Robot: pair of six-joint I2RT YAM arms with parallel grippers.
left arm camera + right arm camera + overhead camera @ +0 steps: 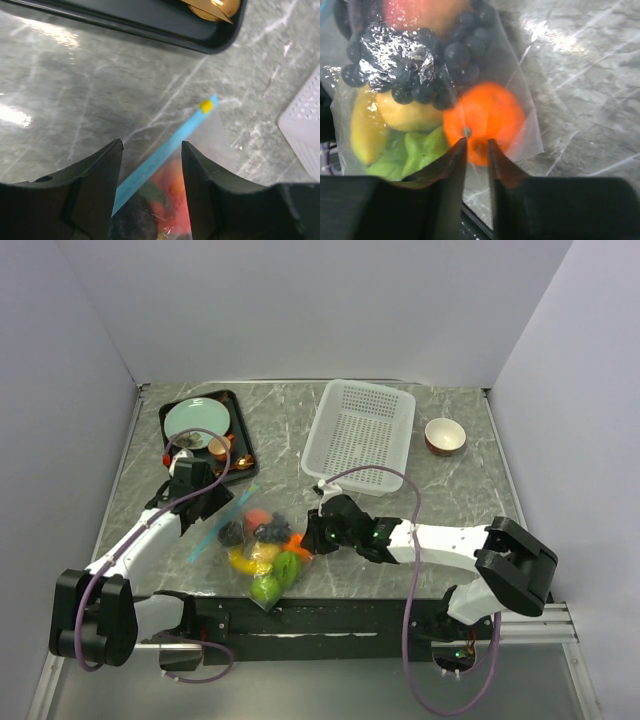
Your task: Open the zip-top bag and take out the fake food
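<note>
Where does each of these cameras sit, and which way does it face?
Top external: above, behind, looking down; left arm and right arm show.
Left wrist: on left arm, facing the blue zipper strip between open fingers.
Right wrist: on right arm, facing the orange past close-set fingers.
All three share the zip-top bag.

We're in a robot lab cell: plain white walls (300, 300) box in a marbled grey counter (470, 490), two robot arms (440, 540) bolted to a metal rail (540, 625).
</note>
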